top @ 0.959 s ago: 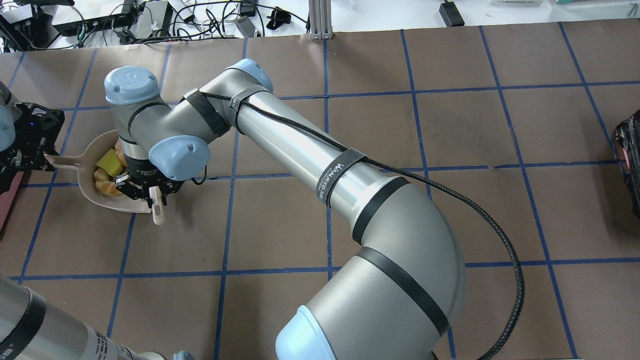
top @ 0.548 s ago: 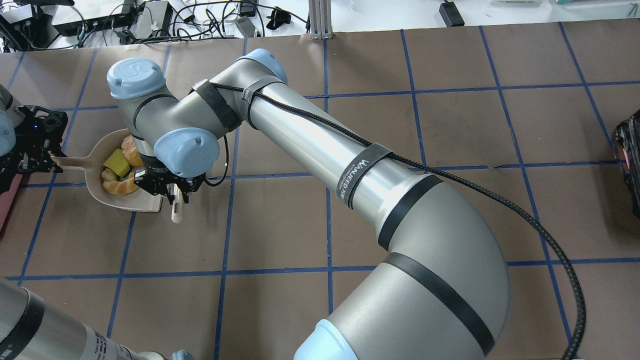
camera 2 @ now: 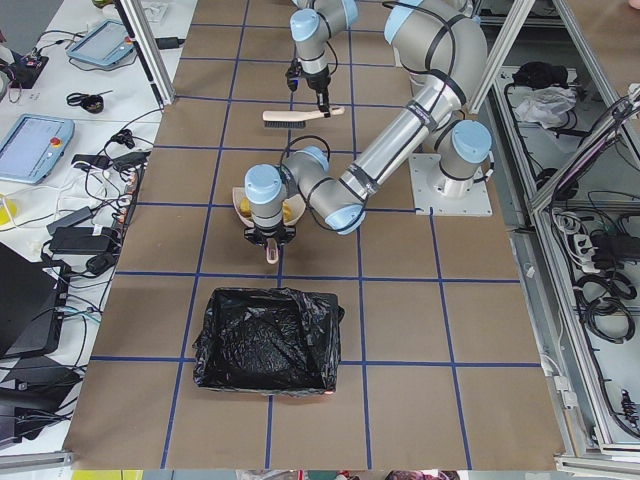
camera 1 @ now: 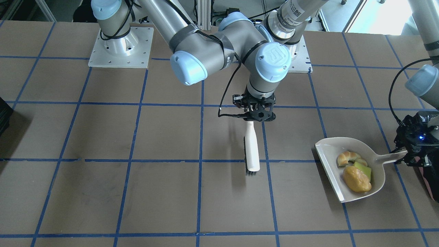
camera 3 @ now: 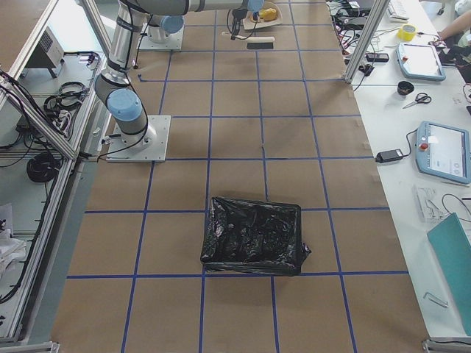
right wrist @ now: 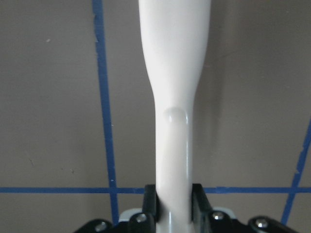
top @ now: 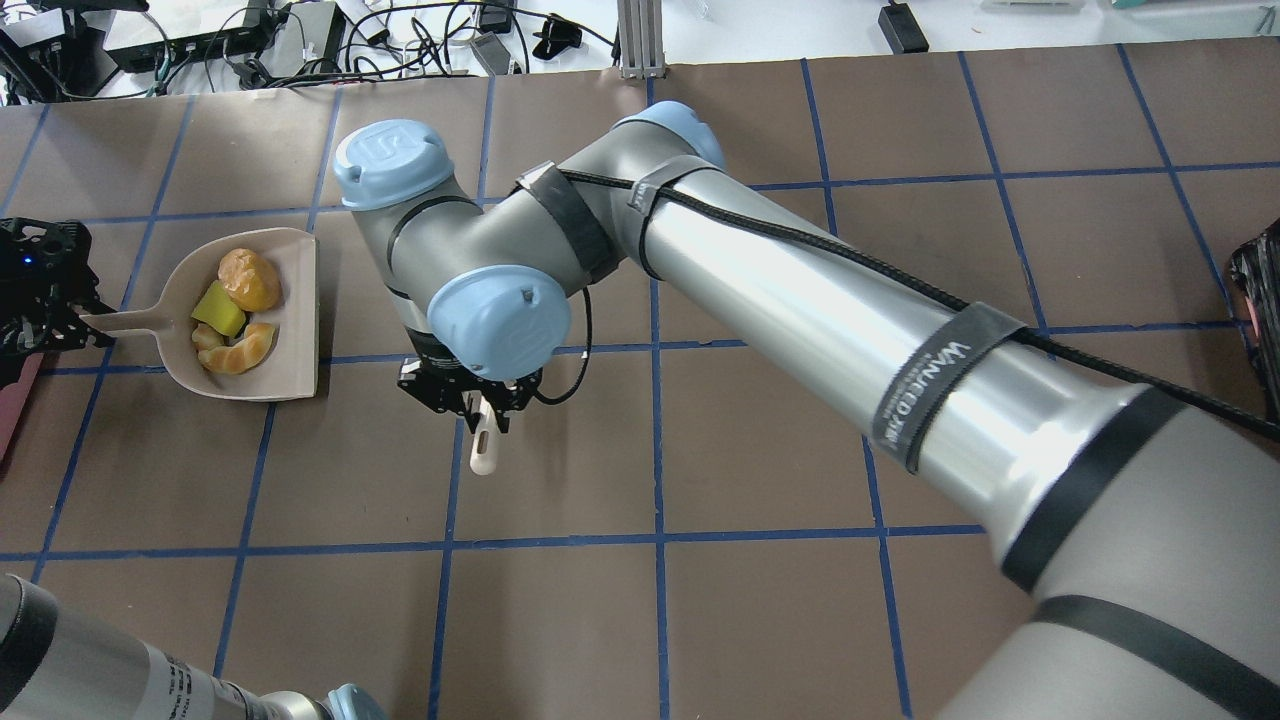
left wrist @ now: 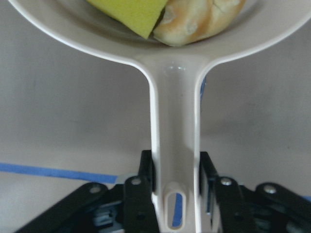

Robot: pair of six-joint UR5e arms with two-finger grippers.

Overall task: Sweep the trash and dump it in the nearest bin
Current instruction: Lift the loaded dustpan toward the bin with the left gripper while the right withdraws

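The trash lies in a beige dustpan [top: 295, 300]: a brown potato-like lump [top: 249, 279], a yellow-and-green sponge [top: 218, 309] and a tan bread piece [top: 240, 352]. My left gripper [top: 75, 318] is shut on the dustpan handle [left wrist: 175, 145]. The pan also shows in the front view [camera 1: 329, 154]. My right gripper [top: 475, 400] is shut on the white brush [camera 1: 252, 147] by its handle [right wrist: 174, 73], about one tile to the right of the pan's open edge. The bin [camera 2: 265, 340], pink with a black bag, stands beyond my left gripper, its pink edge at the overhead view's left border [top: 12, 400].
A second black-bagged bin [camera 3: 254, 235] stands at the table's far right end [top: 1262, 320]. My right arm's long links [top: 800, 290] span the table's middle. Cables and devices lie past the table's back edge [top: 300, 40]. Blue tape lines grid the brown table.
My right gripper has carried the brush away from the dustpan, to the right and slightly toward the robot. The trash, partly hidden by the wrist before, now shows fully. The dustpan has turned slightly.
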